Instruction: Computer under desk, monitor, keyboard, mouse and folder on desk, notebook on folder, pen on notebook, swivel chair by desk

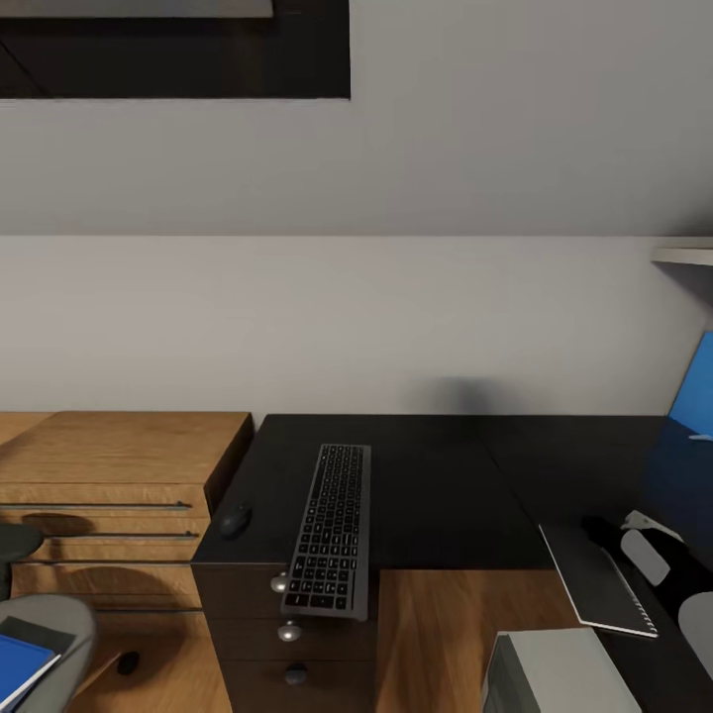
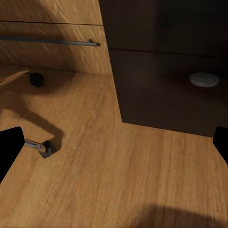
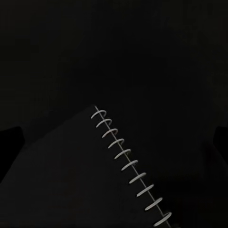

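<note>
Your right pincer [image 3: 118, 142] hovers directly over the notebook [image 3: 76, 175], its dark finger tips set wide apart at either edge of the right wrist view and clamped on nothing. The notebook lies flat on the black worktop [image 1: 446, 495], spiral binding [image 3: 130, 166] running diagonally just below the pincer; in the head view the notebook [image 1: 594, 584] sits near the worktop's front edge beside the right arm. Expect it light, thin and bendy, cover likely slick. Lying flush, it gives the fingers little to bite, so take it at a free edge, or slide it until a corner overhangs. The wire coils are a poor hold. Your left pincer [image 2: 114, 142] hangs low over the wood floor [image 2: 104, 166], tips well apart, holding nothing, with the black drawer unit [image 2: 161, 80] ahead of it. The keyboard [image 1: 330, 530] rests on the worktop, its near end overhanging the drawers; the mouse [image 1: 236, 518] is beside it, apart. The folder [image 1: 22, 665] lies on the swivel chair [image 1: 59, 634], left of both pincers. It is broad, thin and probably floppy, so grip it at a long edge.
</note>
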Robot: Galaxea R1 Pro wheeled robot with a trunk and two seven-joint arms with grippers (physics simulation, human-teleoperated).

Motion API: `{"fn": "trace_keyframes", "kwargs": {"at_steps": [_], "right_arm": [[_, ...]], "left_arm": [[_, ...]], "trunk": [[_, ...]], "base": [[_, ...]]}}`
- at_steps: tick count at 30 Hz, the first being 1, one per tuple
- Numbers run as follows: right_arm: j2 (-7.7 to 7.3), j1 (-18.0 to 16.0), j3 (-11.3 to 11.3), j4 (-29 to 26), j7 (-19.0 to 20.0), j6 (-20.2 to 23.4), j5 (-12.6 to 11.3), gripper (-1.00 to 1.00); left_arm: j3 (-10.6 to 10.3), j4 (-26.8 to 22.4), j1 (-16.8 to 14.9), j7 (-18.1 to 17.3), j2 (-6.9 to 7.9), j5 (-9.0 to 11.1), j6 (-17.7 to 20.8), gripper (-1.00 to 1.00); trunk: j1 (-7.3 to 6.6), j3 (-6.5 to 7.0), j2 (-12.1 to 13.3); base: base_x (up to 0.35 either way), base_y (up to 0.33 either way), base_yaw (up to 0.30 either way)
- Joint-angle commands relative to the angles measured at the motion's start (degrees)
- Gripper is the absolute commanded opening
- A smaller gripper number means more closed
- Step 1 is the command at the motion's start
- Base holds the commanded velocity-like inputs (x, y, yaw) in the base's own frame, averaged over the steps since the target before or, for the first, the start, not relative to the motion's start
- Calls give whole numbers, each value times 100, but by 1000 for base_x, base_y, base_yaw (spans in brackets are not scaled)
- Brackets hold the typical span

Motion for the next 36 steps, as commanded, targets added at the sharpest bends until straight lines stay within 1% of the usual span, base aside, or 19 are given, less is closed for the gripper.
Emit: {"fn": "trace_keyframes", "kwargs": {"at_steps": [1,2,17,27,36], "right_arm": [[-1,1,3,-14,-34,28,-38,100],[-1,2,3,-14,-34,29,-38,100],[-1,1,3,-14,-33,23,-38,100],[1,1,3,-7,-26,27,-42,100],[6,1,3,75,-17,29,-51,100]], "left_arm": [[-51,3,-4,31,-1,30,-12,100],[-51,3,-4,32,-1,30,-12,100],[-50,8,-4,-18,13,22,-12,100],[-51,8,-4,-21,16,21,-6,100],[-51,8,-4,-21,17,21,-7,100]], "trunk": [[22,-25,-45],[44,-43,-85],[44,-43,-85],[44,-43,-85],[44,-43,-85]], "base": [[0,0,0],[0,0,0],[-2,0,0],[-169,57,0],[-32,8,0]]}}
